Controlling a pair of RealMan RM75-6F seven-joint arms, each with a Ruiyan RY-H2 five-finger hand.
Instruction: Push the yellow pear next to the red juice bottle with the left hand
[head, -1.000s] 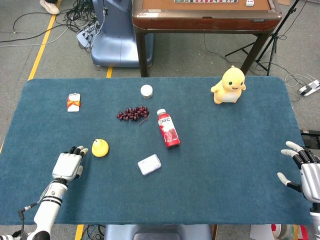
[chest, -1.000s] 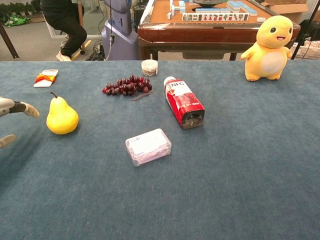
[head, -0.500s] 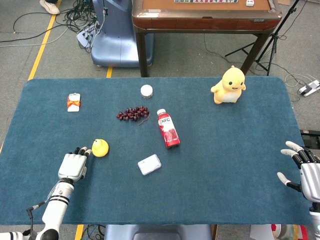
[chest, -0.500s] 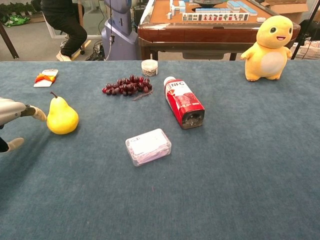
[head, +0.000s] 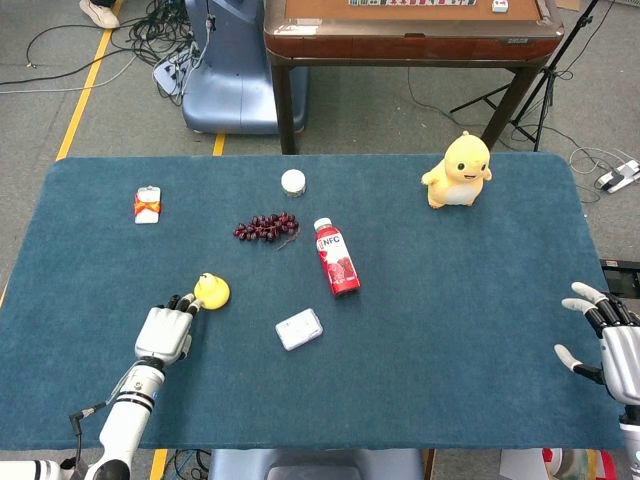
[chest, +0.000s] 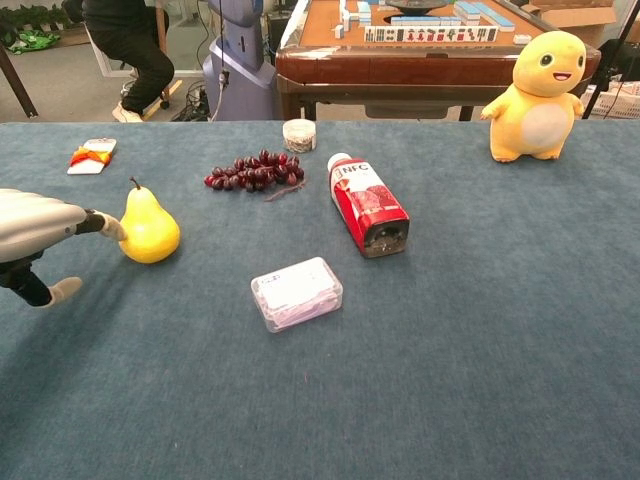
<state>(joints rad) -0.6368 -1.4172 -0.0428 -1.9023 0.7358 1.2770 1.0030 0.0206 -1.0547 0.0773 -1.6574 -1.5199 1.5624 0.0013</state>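
Observation:
The yellow pear (head: 212, 290) (chest: 149, 229) stands upright on the blue table cloth, left of centre. My left hand (head: 166, 330) (chest: 38, 235) lies flat with its fingers stretched out, and its fingertips (chest: 108, 226) touch the pear's left side. The red juice bottle (head: 337, 257) (chest: 368, 205) lies on its side to the right of the pear, cap pointing away from me, well apart from it. My right hand (head: 610, 345) hovers open above the table's right edge, holding nothing; the chest view does not show it.
A clear plastic box (head: 299, 329) (chest: 296, 292) lies between pear and bottle, nearer me. Purple grapes (head: 266, 226) (chest: 252, 170), a small white jar (head: 293, 182), a red-and-white packet (head: 147, 204) and a yellow plush toy (head: 458, 171) sit farther back.
My left hand has slid to the right until it met the pear, and the pear has shifted a little to the right toward the bottle. The right hand has stayed still.

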